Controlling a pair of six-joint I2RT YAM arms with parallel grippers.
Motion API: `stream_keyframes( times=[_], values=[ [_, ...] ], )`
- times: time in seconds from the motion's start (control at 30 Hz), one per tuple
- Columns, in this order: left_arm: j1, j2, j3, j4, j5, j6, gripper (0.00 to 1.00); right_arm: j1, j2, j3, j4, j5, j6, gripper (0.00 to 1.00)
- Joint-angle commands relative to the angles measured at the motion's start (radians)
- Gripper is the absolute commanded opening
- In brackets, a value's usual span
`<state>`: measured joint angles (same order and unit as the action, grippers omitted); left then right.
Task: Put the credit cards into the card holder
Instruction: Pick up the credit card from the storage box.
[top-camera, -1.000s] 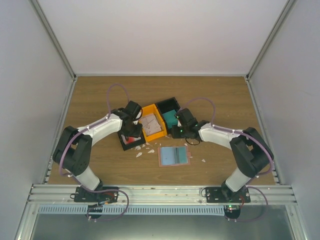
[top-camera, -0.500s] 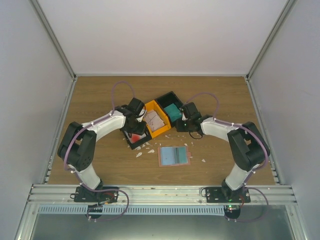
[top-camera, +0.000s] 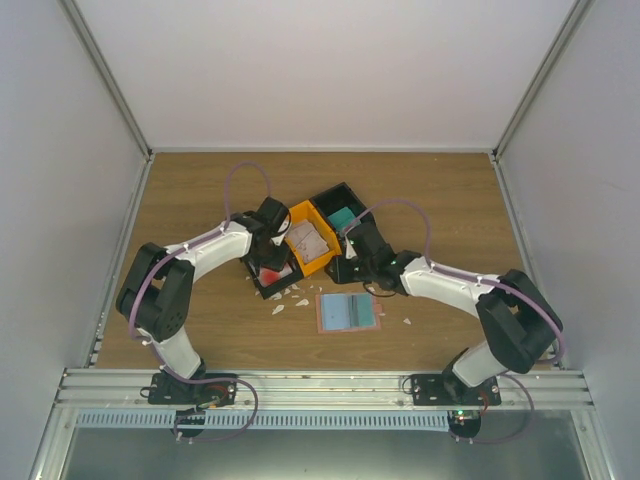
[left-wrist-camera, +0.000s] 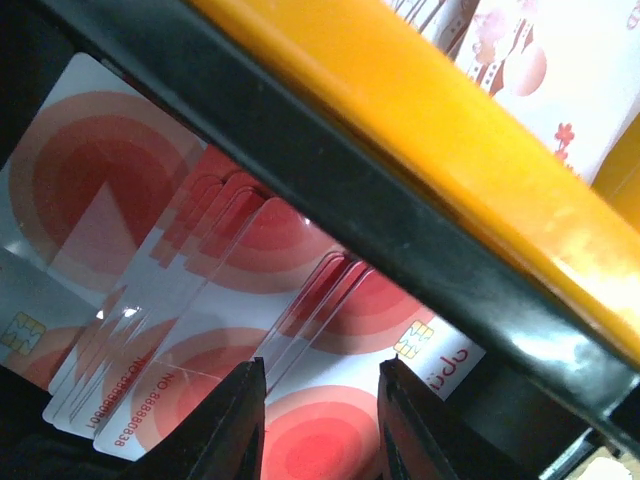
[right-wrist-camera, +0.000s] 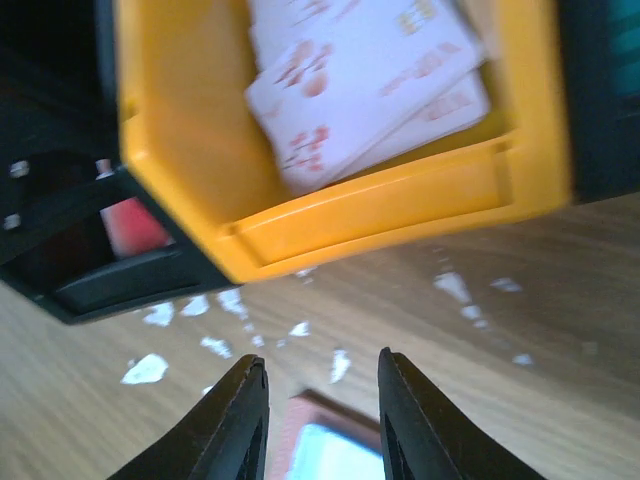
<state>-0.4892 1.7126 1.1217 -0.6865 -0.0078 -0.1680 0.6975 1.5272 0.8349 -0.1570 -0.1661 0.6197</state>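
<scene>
The card holder (top-camera: 349, 311) lies open on the table, reddish-brown with light blue pockets; a corner shows in the right wrist view (right-wrist-camera: 325, 450). White cards with red blobs (left-wrist-camera: 250, 290) are stacked in the left black bin (top-camera: 272, 277). My left gripper (left-wrist-camera: 320, 420) is open, low inside that bin just above these cards. Pale pinkish-white cards (right-wrist-camera: 370, 75) lie in the orange bin (top-camera: 312, 240). Teal cards (top-camera: 343, 219) sit in the far black bin. My right gripper (right-wrist-camera: 322, 415) is open and empty above the table between the orange bin and the holder.
Small white paper scraps (top-camera: 290, 297) are scattered on the wood by the bins and near the holder's right side (top-camera: 407, 321). The three bins stand in a slanted row at the table's middle. Grey walls enclose the table.
My right gripper has risen a little and moved slightly left at the orange bin's near edge by the holder. My left gripper has stayed low in the red-card bin.
</scene>
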Motion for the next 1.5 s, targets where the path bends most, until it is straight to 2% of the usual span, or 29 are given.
stream_keyframes(
  times=[0.0,0.33,0.57,0.9,1.23,1.47],
  values=[
    [-0.005,-0.014,-0.038,0.013,0.006,0.049,0.34,0.077,-0.008,-0.02,0.085,0.006,0.076,0.33],
    [-0.003,0.0,-0.056,0.005,-0.025,0.095,0.39,0.151,0.107,0.042,0.114,-0.016,0.112,0.32],
    [-0.004,-0.01,-0.036,0.01,-0.038,0.106,0.46,0.171,0.169,0.106,0.05,0.001,0.096,0.32],
    [-0.005,0.023,-0.043,-0.005,-0.006,0.076,0.46,0.171,0.231,0.171,-0.042,0.047,0.058,0.32],
    [-0.006,0.044,-0.038,-0.007,0.006,0.07,0.44,0.172,0.247,0.191,-0.053,0.037,0.052,0.32],
    [-0.009,-0.013,-0.028,-0.022,0.093,0.055,0.4,0.172,0.264,0.209,-0.058,0.033,0.049,0.32]
  ],
)
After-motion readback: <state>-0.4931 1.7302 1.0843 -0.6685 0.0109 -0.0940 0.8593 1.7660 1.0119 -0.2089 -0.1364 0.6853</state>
